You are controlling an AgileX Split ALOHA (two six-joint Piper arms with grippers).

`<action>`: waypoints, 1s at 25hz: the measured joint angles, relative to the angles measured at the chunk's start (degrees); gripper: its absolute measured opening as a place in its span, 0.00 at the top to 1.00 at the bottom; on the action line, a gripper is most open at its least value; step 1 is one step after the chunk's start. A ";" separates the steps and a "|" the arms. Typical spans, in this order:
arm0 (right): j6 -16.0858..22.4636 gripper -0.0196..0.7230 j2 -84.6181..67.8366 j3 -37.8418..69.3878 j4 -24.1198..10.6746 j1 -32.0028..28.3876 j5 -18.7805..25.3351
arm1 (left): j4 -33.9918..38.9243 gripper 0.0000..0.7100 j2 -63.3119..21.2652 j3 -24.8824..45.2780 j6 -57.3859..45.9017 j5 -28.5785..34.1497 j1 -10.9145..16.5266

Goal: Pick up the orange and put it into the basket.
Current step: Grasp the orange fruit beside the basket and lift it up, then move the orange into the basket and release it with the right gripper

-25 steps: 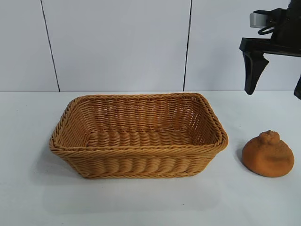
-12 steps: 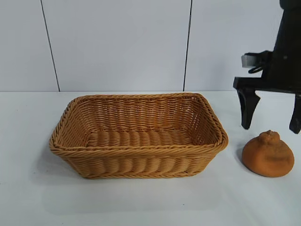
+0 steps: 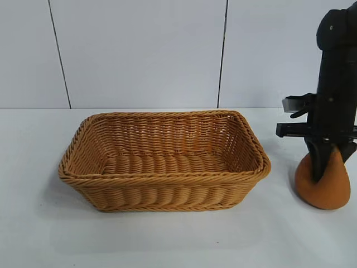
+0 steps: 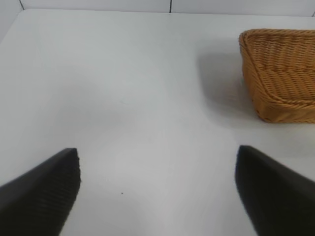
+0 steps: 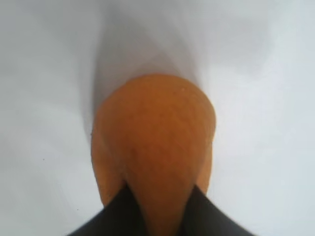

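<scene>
The dull-orange, rough-skinned orange (image 3: 333, 192) rests on the white table to the right of the basket (image 3: 162, 180), a large tan wicker one with a braided rim. My right gripper (image 3: 326, 172) has come straight down over the orange, and its black fingers (image 5: 115, 219) are closed on the fruit's upper part. The right wrist view shows the orange (image 5: 155, 132) wedged between both fingers. My left gripper (image 4: 157, 191) is open and empty over bare table, outside the exterior view. A corner of the basket (image 4: 280, 73) shows in the left wrist view.
The basket is empty inside. A white panelled wall (image 3: 139, 53) stands behind the table. Bare white tabletop (image 3: 167, 240) lies in front of the basket and to its left.
My right gripper has dropped from high above the table down onto the orange and closed on its top. The basket has not moved.
</scene>
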 joint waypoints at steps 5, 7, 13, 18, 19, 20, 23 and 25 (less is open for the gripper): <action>0.00 0.92 -7.12 0.00 0.27 0.00 -0.96 | 0.00 0.14 0.00 0.00 0.00 0.00 0.00; 0.00 0.92 -11.24 0.00 0.65 0.00 -0.96 | 0.00 0.14 0.00 0.00 0.00 0.00 0.00; 0.00 0.92 -19.46 0.00 1.30 0.00 -0.54 | 0.00 0.14 0.00 0.00 0.00 0.00 0.00; 0.00 0.92 -21.21 0.00 6.27 0.00 -0.41 | 0.00 0.14 0.00 0.00 0.00 0.00 0.00; 0.00 0.92 -21.21 0.00 8.53 0.00 -0.41 | 0.00 0.14 0.00 0.00 0.00 0.00 0.00; 0.00 0.92 -21.21 0.00 11.08 0.00 -0.41 | 0.00 0.14 0.00 0.00 0.00 0.00 0.00; 0.00 0.92 -21.21 0.00 15.52 1.88 -2.63 | 0.00 0.14 0.00 0.00 0.00 0.00 0.00; 0.00 0.92 -21.21 0.00 16.15 4.83 -4.85 | 0.00 0.14 0.00 0.00 0.00 0.00 0.00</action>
